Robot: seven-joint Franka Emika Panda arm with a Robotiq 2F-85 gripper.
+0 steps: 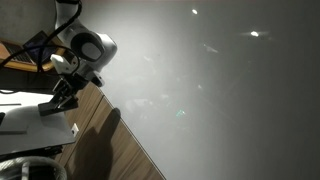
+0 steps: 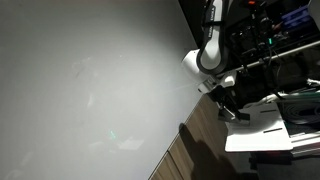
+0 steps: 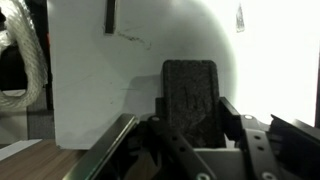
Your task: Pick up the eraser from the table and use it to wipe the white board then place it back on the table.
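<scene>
In the wrist view, the eraser (image 3: 190, 90), a dark grey-black oblong block, sits between the two black fingers of my gripper (image 3: 191, 112), which press on both of its sides. Behind it lies the white table (image 3: 90, 90). In both exterior views the white board (image 1: 220, 90) (image 2: 90, 80) fills most of the picture, glossy grey-white with light reflections. My gripper (image 1: 62, 95) (image 2: 226, 106) hangs over the white table (image 1: 25, 122) (image 2: 262, 135), beside the board's edge. The eraser shows small and dark between the fingers in the exterior views.
A brown wood-grain strip (image 1: 110, 140) (image 2: 200, 150) runs between the board and the table. In the wrist view, a coiled white cable (image 3: 25, 60) lies at the table's left edge. A slim dark object (image 3: 110, 15) and a faint scribble (image 3: 135, 38) sit at the far end.
</scene>
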